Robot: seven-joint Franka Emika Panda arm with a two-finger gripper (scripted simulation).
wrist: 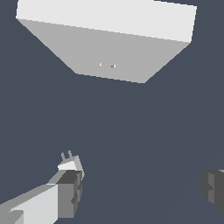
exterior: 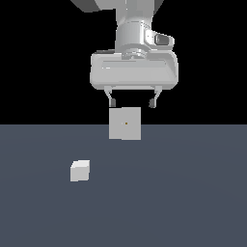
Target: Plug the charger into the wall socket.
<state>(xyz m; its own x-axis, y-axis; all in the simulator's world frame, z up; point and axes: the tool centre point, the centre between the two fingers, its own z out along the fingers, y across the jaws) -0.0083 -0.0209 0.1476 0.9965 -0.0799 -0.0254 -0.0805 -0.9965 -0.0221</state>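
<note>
The gripper (exterior: pixel 132 102) hangs high above the floor (exterior: pixel 193 202) with its fingers spread wide and nothing between them, seen in the exterior view directly over the upright wall socket (exterior: pixel 125 123). The charger (exterior: pixel 79 171) sits on the floor well apart from both, down and toward the exterior view's left of the hand, so the coming reach must travel that way and descend before any plugging can begin. In the wrist view it peeks out beside one finger (wrist: pixel 70 188), prongs apparently aimed toward the socket, though too small to be sure.
</note>
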